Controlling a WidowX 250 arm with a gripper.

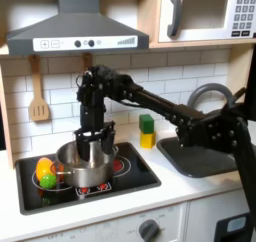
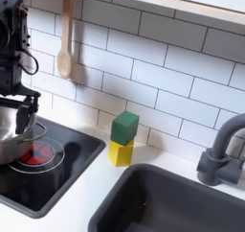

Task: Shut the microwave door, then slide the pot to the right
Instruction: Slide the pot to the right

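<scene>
The dark grey sink basin (image 2: 177,202) lay nearest in the second exterior view, set into the white counter (image 2: 81,202), with the grey faucet (image 2: 222,150) curving up at the second exterior view's right. In the first exterior view the counter's front edge carried a round knob (image 1: 149,229). The black arm (image 1: 160,106) stretched from the first exterior view's right, over the sink, toward the black cooktop (image 1: 95,176) at that view's left. Above the cooktop hung the grey range hood (image 1: 78,26), and to the first exterior view's upper right sat the microwave, its white-framed microwave door (image 1: 200,14) lying flush with the body, pale window and grey bar handle facing out, the keypad panel (image 1: 244,11) beside it.

The shiny steel pot (image 1: 85,163) stood on the cooktop over the red burner rings, in the first exterior view's lower left; in the second exterior view its rim (image 2: 11,140) showed at the left edge. The gripper (image 1: 93,141) pointed straight down over the pot, its fingers spread apart and reaching down inside the pot; whether they touched the metal could not be told. A yellow toy vegetable and a green one lay just beside the pot on the first exterior view's left. A green block stacked on a yellow block (image 2: 122,140) stood on the counter against the white tile wall, between cooktop and sink. A wooden spatula (image 1: 39,91) hung on the tiles.
</scene>
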